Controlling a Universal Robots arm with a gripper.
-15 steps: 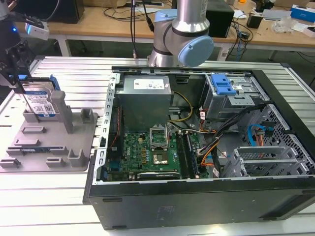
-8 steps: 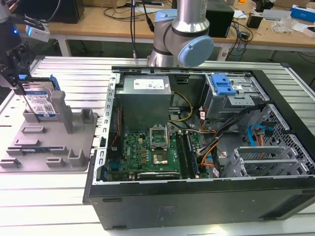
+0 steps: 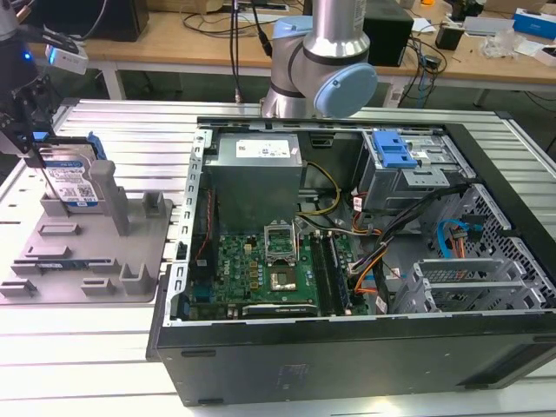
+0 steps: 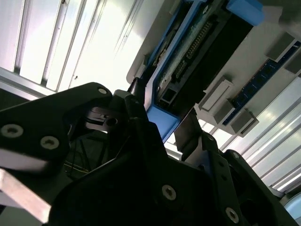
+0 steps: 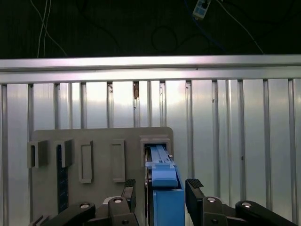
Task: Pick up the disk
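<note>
Here, the disk is seen standing on edge in a slot of the grey fixture tray. The tray is set on the slatted metal counter, near the counter's edge on the exterior view's left. The gripper is lowered over the disk. In the first wrist view its jaws are spread to either side of the disk's blue frame, with a narrow gap visible on one side, so nothing is clamped. A narrow blue circuit strip is held in another slot of the tray, well apart from the disk. Beside the tray, an open computer case is laid on its side across the middle of the counter. Inside it are a grey power supply, a green motherboard, a blue-handled drive cage and loose cables.
</note>
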